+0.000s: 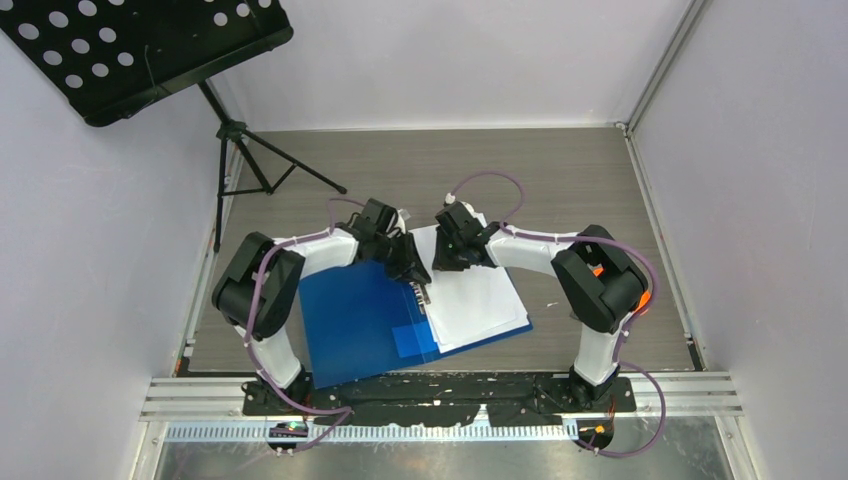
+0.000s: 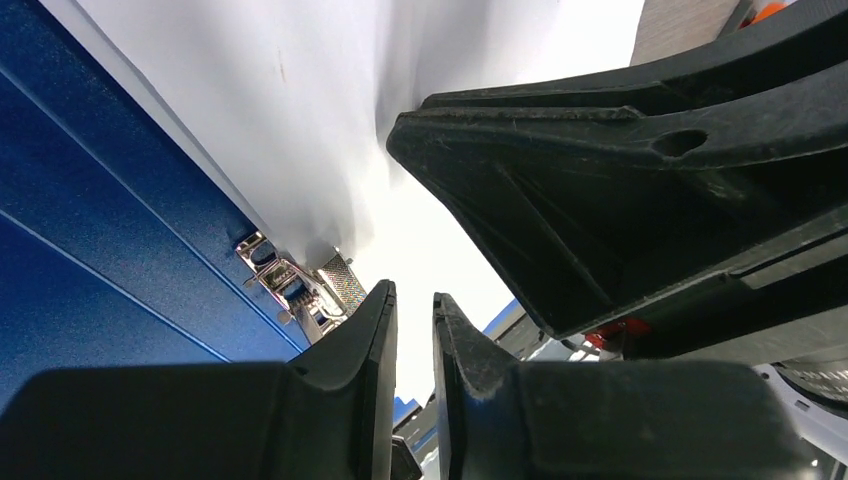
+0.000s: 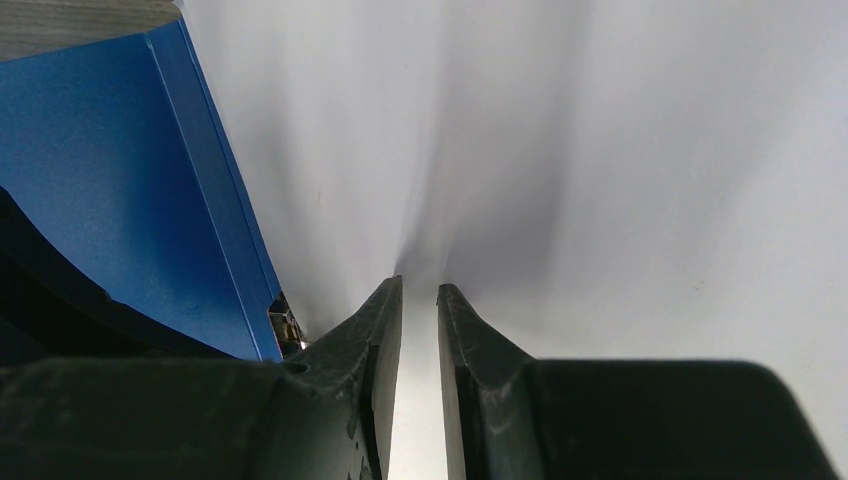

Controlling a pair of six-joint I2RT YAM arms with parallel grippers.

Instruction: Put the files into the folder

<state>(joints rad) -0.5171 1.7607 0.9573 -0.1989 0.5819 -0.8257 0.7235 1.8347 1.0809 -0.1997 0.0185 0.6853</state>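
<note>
The left gripper (image 2: 412, 296), jaws narrow, is being held beside the metal clip (image 2: 300, 285) of the folder (image 2: 100, 250). The right gripper (image 3: 420, 285), jaws narrow, is being set against the creased files (image 3: 620, 150). Whether they are being gripped cannot be told.

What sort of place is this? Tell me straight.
Probably a robot test cell in a lab: two arms bolted to a table edge, plain white walls boxing it in, and a music stand in the corner.
</note>
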